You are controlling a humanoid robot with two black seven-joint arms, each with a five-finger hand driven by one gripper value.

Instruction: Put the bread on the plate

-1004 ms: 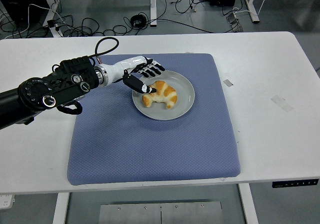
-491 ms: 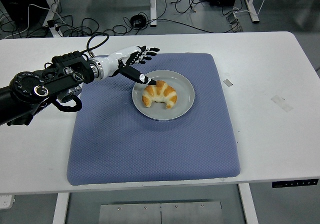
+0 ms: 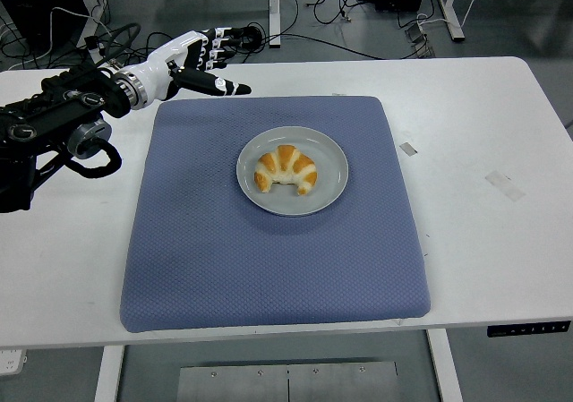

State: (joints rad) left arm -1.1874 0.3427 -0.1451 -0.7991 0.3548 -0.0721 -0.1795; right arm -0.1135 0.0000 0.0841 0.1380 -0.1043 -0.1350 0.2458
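**Bread down on plate, left hand clear: little left to go wrong**

The bread point(image 3: 286, 170), a croissant, lies inside the grey plate point(image 3: 328, 150), roughly centred and fully within the rim. The plate sits on the blue mat point(image 3: 269, 268), mid-table point(image 3: 483, 133). Judged from this, the placement looks done.

Your left hand point(image 3: 199, 59) is up at the mat's far-left corner, well apart from the plate, fingers spread and holding nothing, thumb pointing out toward the mat. The right arm is not in view.

Risks from here, all guesses:
- If you bring the left arm home low across the mat, a finger or the wrist could clip the plate rim and slide the plate or tip the croissant out. Go up and out to the left instead.
- The spread fingers are near the table's far edge, with floor cables point(image 3: 295, 8) beyond it. Swinging outward could snag one.
- Dragging the forearm could rumple the mat and shift the plate.

Don't reach for the bread again; there's no need.
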